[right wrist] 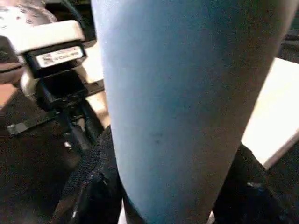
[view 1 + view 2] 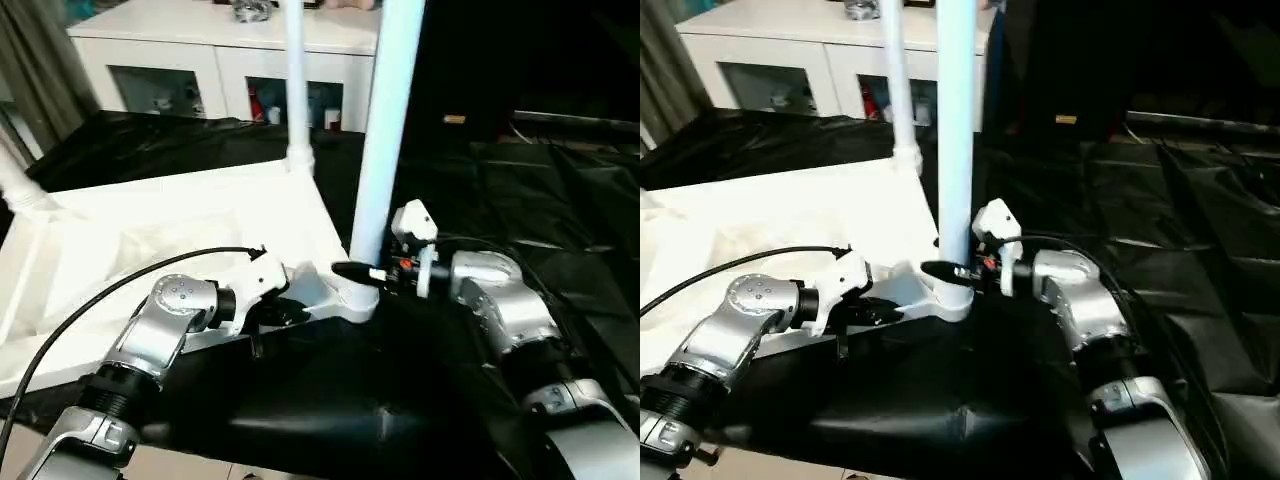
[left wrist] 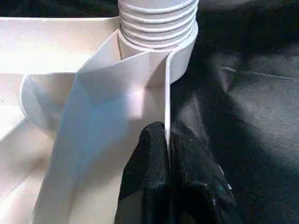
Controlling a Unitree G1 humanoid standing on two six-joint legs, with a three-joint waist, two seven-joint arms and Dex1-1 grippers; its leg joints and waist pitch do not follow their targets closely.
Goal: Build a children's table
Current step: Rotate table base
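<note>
Left arm reaches forward from lower left, elbow bent, silver forearm angled inward. Left gripper [image 2: 285, 312] low, fingers [image 3: 187, 182] pinched together on thin white rim. Right arm comes in from lower right, wrist level. Right gripper [image 2: 352, 271] apparently clamped around upright leg [image 2: 385, 140], fingers either side.
</note>
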